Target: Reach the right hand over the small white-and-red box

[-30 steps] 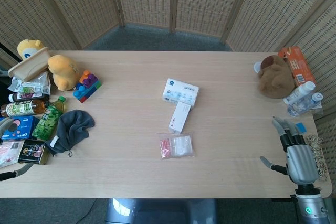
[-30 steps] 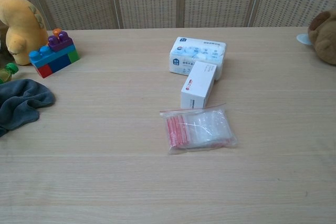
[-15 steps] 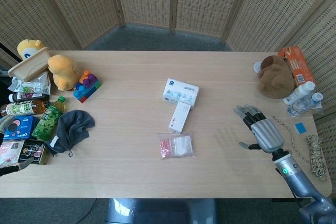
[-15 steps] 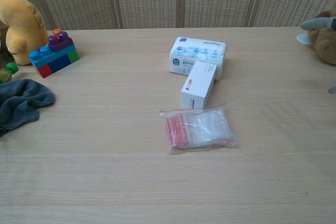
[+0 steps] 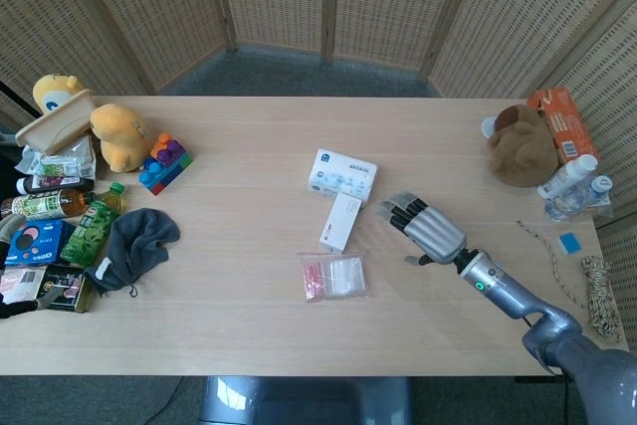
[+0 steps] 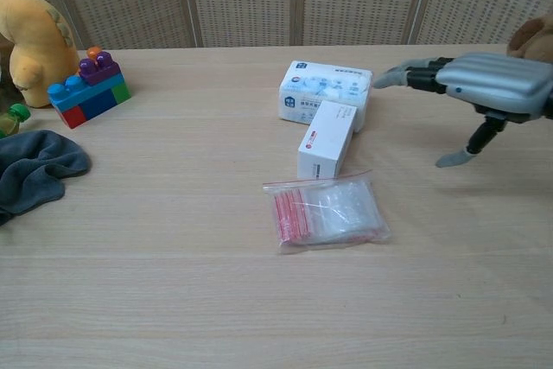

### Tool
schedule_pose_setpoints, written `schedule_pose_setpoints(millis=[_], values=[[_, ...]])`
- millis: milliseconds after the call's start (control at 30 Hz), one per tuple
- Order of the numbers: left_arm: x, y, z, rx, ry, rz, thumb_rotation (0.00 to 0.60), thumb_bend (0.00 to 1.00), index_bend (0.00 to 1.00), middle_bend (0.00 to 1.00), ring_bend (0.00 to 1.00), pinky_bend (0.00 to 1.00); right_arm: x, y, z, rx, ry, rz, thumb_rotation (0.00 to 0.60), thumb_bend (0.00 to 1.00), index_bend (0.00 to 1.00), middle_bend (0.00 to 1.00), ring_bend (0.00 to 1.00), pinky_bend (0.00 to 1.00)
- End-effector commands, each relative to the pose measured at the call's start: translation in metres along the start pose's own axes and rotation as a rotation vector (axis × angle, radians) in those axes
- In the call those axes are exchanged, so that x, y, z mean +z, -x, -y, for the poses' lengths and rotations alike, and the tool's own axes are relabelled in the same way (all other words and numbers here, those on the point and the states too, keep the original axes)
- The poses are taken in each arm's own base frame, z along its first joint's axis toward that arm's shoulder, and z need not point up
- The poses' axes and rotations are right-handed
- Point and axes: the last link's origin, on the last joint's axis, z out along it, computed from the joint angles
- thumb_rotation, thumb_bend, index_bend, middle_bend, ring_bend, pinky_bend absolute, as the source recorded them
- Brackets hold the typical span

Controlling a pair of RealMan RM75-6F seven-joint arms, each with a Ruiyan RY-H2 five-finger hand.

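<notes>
The small white-and-red box [image 5: 341, 221] [image 6: 327, 138] lies mid-table, between a blue-and-white tissue pack [image 5: 341, 175] [image 6: 326, 92] behind it and a clear zip bag with a red strip [image 5: 333, 277] [image 6: 327, 212] in front. My right hand [image 5: 426, 228] [image 6: 480, 84] hovers open just to the right of the box, palm down, fingers stretched toward it and the thumb hanging below. It touches nothing. At the table's left edge a grey part of my left hand [image 5: 8, 229] barely shows.
A brown plush toy [image 5: 522, 144], an orange box [image 5: 563, 122] and bottles [image 5: 568, 178] sit at the right end. On the left are a grey cloth [image 5: 134, 243], toy blocks [image 5: 164, 163], a yellow plush [image 5: 117, 134] and several bottles and packets.
My right hand has swept from the table's right front corner leftward to just right of the small box. The box, pack and bag have not moved.
</notes>
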Motion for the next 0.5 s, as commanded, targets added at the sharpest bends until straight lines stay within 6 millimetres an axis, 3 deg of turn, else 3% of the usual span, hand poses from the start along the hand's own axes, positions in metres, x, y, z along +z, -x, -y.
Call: schedule_pose_setpoints(millis=[33, 300, 500], values=[[0.002, 0.000, 0.002, 0.003, -0.014, -0.006, 0.600, 0.00, 0.03, 0.00, 0.00, 0.00, 0.028, 0.003, 0.017, -0.028, -0.102, 0.016, 0.600, 0.00, 0.00, 0.00, 0.00, 0.08], [0.005, -0.001, 0.007, 0.003, -0.037, -0.013, 0.600, 0.00, 0.03, 0.00, 0.00, 0.00, 0.068, 0.005, 0.040, -0.141, -0.239, 0.053, 0.600, 0.00, 0.00, 0.01, 0.00, 0.12], [0.006, -0.002, 0.007, -0.003, -0.038, -0.014, 0.600, 0.00, 0.03, 0.00, 0.00, 0.00, 0.091, 0.003, 0.035, -0.244, -0.235, 0.112, 0.600, 0.01, 0.00, 0.01, 0.00, 0.14]])
